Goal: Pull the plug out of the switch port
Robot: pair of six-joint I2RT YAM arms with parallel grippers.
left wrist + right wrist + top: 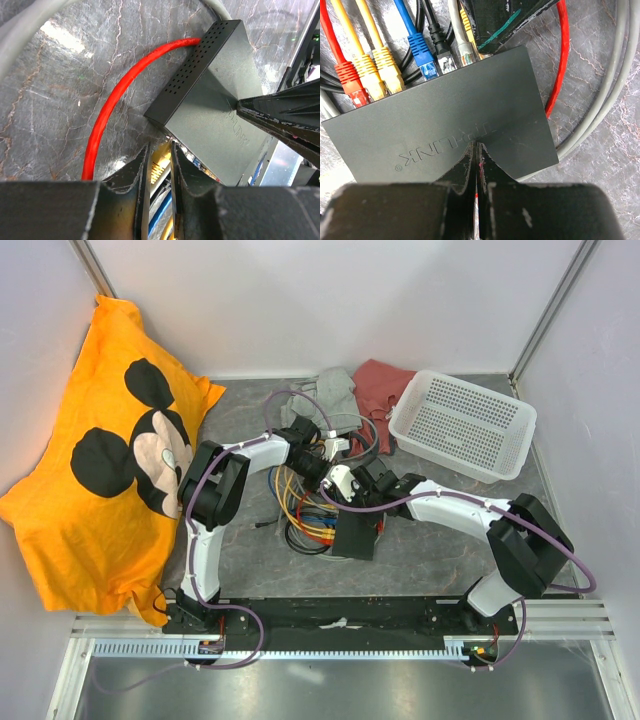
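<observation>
The left gripper [160, 156] is pinching the small yellow plastic plug [159, 167], probably stiff and latched; the right gripper [477, 150], pressed together, is pinning the likely light, flat matte-black box [445, 115].

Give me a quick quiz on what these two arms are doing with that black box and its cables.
1. True or false: the right gripper is gripping a cable.
2. Which plug sits between the fingers of the left gripper? A red, B yellow, C blue.
3. Fill in: at the opposite end of the row from that plug, the last plug in the switch is ___.

Key:
1. False. It is shut, with its tips pressing on the switch's top.
2. B, the yellow plug.
3. Red: the red plug.
</observation>
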